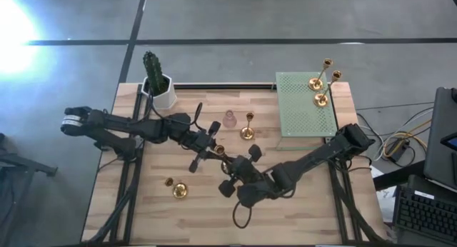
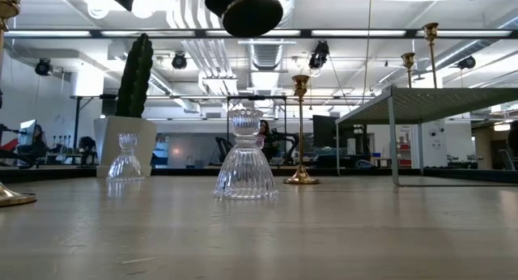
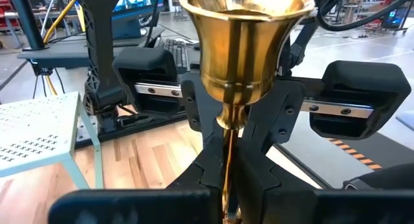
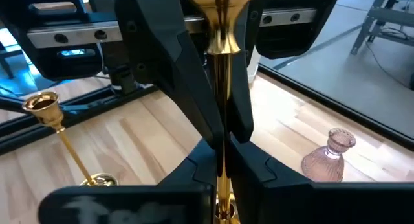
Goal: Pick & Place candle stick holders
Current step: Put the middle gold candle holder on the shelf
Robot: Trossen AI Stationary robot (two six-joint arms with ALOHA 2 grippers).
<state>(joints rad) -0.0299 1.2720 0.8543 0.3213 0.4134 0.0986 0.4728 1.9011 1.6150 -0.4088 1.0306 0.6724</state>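
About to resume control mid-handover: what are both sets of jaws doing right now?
Left gripper: shut on the gold candle stick holder, above mid-table.
Right gripper: shut on the same holder's stem.

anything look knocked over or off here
No gold holder lies tipped on its side; the ones not held stand upright. Unusual: both the left gripper and right gripper clamp one gold candlestick mid-table.
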